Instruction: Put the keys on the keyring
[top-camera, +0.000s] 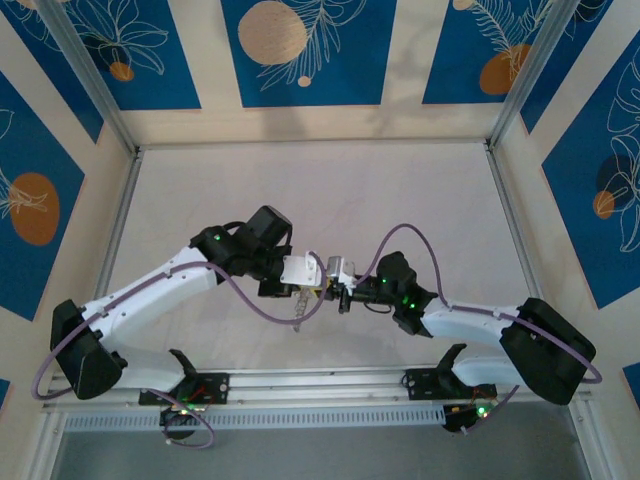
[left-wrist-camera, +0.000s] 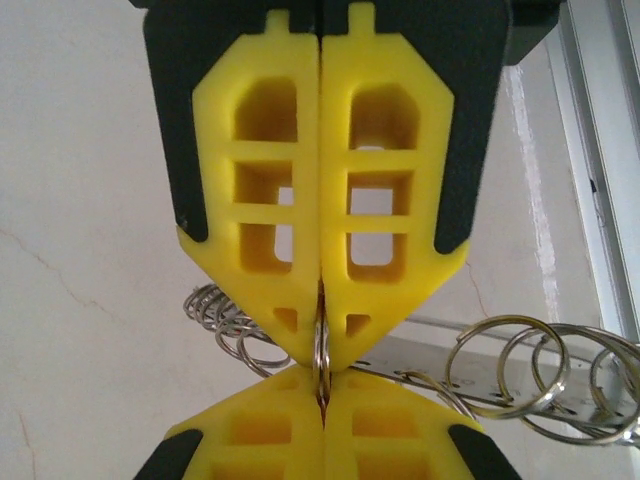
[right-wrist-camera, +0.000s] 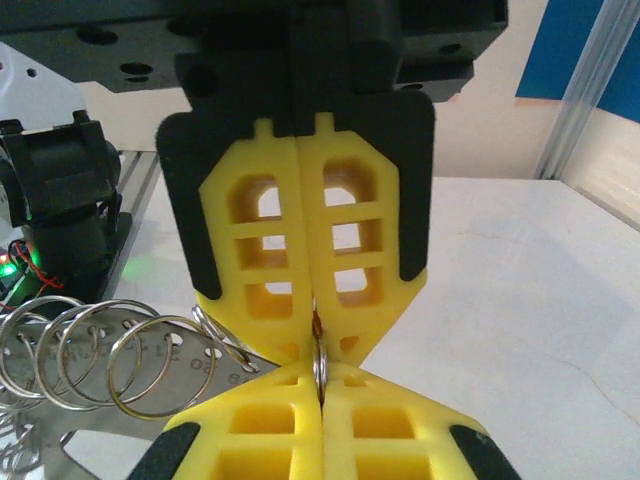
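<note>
Loops (right-wrist-camera: 100, 355) of shiny wire line a perforated metal strip (right-wrist-camera: 175, 370). We see the left gripper (left-wrist-camera: 320, 335) and right gripper (right-wrist-camera: 315, 335), latticed yellow plastic, clenched on one thin keyring (right-wrist-camera: 320, 367).

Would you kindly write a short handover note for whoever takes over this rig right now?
Left end effector: shut on a small split ring.
Right end effector: shut on the same ring, tip to tip with the left.
Larger rings sit on a perforated metal strip beside the tips.
Done: ring gripped by both; whether any key is on it, I cannot tell.
Left: thread the keys on.
</note>
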